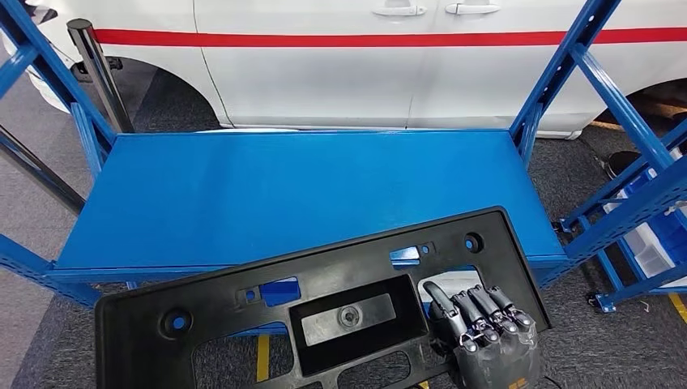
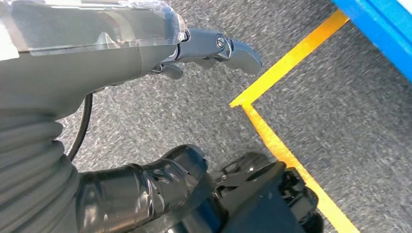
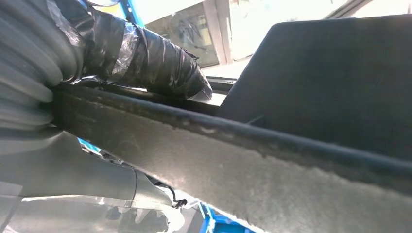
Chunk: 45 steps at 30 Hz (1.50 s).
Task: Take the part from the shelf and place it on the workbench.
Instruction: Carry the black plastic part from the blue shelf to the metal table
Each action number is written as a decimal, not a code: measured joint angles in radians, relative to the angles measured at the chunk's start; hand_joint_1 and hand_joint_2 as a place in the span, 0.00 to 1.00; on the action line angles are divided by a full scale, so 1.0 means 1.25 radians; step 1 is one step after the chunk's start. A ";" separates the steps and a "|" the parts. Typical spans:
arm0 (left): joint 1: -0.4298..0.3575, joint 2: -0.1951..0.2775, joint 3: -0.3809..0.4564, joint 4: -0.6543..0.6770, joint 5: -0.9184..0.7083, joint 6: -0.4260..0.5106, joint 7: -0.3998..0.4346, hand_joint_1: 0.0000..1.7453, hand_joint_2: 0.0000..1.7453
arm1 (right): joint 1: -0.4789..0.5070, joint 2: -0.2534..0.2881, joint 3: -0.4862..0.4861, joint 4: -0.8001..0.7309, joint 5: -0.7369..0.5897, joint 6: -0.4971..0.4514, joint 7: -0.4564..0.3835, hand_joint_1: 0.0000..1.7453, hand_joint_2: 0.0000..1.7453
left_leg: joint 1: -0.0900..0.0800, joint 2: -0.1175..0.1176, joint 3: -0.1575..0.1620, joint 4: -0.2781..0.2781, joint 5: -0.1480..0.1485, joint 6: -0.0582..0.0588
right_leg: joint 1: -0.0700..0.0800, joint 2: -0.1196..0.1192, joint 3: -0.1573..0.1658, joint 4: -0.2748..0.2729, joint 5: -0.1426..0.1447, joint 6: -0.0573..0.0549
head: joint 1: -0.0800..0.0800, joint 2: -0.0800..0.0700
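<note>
The part is a wide flat black plastic panel with several cut-outs and a recessed box in its middle. It hangs tilted over the front edge of the blue shelf, its right end higher and farther out. My right hand grips it at the near right, dark fingers curled over the rim of a cut-out. In the right wrist view the part's rough edge runs across, with a taped finger lying over it. My left hand hangs above the floor holding nothing, thumb stretched out.
A white car with a red stripe stands right behind the shelf. Blue slanted uprights frame both shelf ends, and a black post stands at the back left. White bins sit low on the right. Yellow tape marks the grey floor.
</note>
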 joint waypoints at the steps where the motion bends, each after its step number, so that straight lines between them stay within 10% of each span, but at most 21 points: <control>1: 0.000 0.000 0.000 0.000 0.000 0.001 0.000 0.00 1.00 | 0.000 0.000 0.000 0.000 0.000 0.000 0.000 1.00 1.00 | -0.001 0.000 -0.003 0.002 0.002 -0.001 | 0.002 0.000 0.039 -0.060 0.021 -0.005 | 0.000 0.000; 4: 0.000 -0.002 -0.001 0.000 -0.003 0.004 0.002 0.00 1.00 | -0.002 0.000 0.000 0.000 0.000 0.000 0.000 1.00 1.00 | -0.004 0.000 -0.011 0.007 0.009 -0.011 | 0.011 -0.002 0.103 -0.173 0.049 -0.021 | 0.000 0.000; 8: -0.001 -0.003 -0.001 0.000 -0.006 0.004 0.003 0.00 1.00 | -0.001 0.000 0.000 0.000 0.000 0.000 0.001 1.00 1.00 | -0.002 0.000 -0.019 0.012 0.008 -0.031 | 0.008 -0.003 0.095 -0.187 0.070 -0.035 | 0.000 0.000; 12: 0.000 -0.003 -0.001 0.000 -0.005 -0.001 0.002 0.00 1.00 | -0.003 0.000 0.002 0.001 0.000 0.000 0.002 1.00 1.00 | 0.003 -0.003 -0.076 0.168 -0.106 -0.045 | 0.004 -0.008 0.069 -0.191 0.093 -0.045 | -0.001 0.000; 14: -0.001 -0.003 -0.001 0.000 -0.004 -0.001 0.002 0.00 1.00 | -0.003 0.000 0.003 0.002 0.000 0.000 0.002 1.00 1.00 | 0.005 -0.002 -0.079 0.211 -0.123 -0.049 | 0.004 -0.009 0.051 -0.184 0.102 -0.042 | -0.001 0.000; 18: -0.002 -0.002 -0.001 0.000 -0.005 -0.001 0.002 0.00 1.00 | -0.003 0.000 0.004 0.002 0.000 0.000 0.005 1.00 1.00 | 0.009 -0.005 0.037 0.036 -0.063 -0.046 | 0.003 -0.008 0.020 -0.162 0.112 -0.029 | -0.001 0.000; 22: -0.001 -0.001 -0.001 0.000 -0.006 0.000 0.003 0.00 1.00 | -0.003 0.000 0.004 0.002 0.000 0.000 0.006 1.00 1.00 | 0.003 -0.009 0.045 0.003 -0.046 -0.022 | 0.002 -0.007 0.014 -0.159 0.125 -0.008 | -0.001 0.000; 24: -0.002 -0.001 -0.001 0.000 -0.006 0.000 0.003 0.00 1.00 | -0.003 0.000 0.004 0.002 -0.001 0.000 0.006 1.00 1.00 | 0.004 -0.006 0.036 0.001 -0.032 -0.008 | -0.001 -0.005 0.002 -0.135 0.096 0.001 | 0.000 0.000; 27: -0.003 -0.001 -0.001 0.000 -0.006 0.000 0.003 0.00 1.00 | -0.003 0.000 0.004 0.002 -0.001 0.000 0.006 1.00 1.00 | 0.002 -0.004 0.013 0.002 -0.013 0.003 | -0.003 -0.004 -0.043 0.004 -0.007 0.007 | 0.000 0.000; 29: -0.001 -0.001 -0.001 0.000 -0.006 0.000 0.003 0.00 1.00 | -0.003 0.000 0.004 0.003 -0.001 0.000 0.006 1.00 1.00 | -0.003 -0.003 -0.002 0.004 -0.004 0.005 | -0.001 -0.003 -0.044 0.056 -0.028 0.005 | 0.000 0.000; 35: -0.001 -0.004 -0.001 0.000 -0.006 -0.002 0.003 0.00 1.00 | -0.004 0.000 0.004 0.001 -0.010 0.000 0.002 1.00 1.00 | -0.009 -0.003 -0.020 0.003 0.019 -0.005 | 0.021 -0.005 0.117 -0.181 0.039 -0.037 | 0.000 0.000; 38: -0.002 -0.005 -0.001 0.000 -0.005 -0.003 0.003 0.00 1.00 | -0.003 0.000 0.004 0.000 -0.017 0.000 -0.005 1.00 1.00 | -0.007 -0.002 -0.025 0.003 0.020 -0.021 | 0.020 -0.007 0.115 -0.201 0.060 -0.047 | 0.000 0.000; 43: 0.000 -0.005 -0.001 0.000 -0.005 -0.001 0.003 0.00 1.00 | 0.000 0.004 0.003 0.000 -0.042 0.000 -0.033 1.00 1.00 | 0.002 -0.004 -0.081 0.179 -0.109 -0.042 | 0.012 -0.010 0.084 -0.209 0.091 -0.055 | -0.001 0.000; 45: -0.001 -0.004 -0.001 0.000 -0.005 -0.001 0.003 0.00 1.00 | 0.003 0.012 -0.003 0.000 -0.056 0.000 -0.054 1.00 1.00 | 0.009 -0.004 -0.068 0.196 -0.102 -0.051 | 0.008 -0.011 0.066 -0.198 0.097 -0.051 | -0.001 0.000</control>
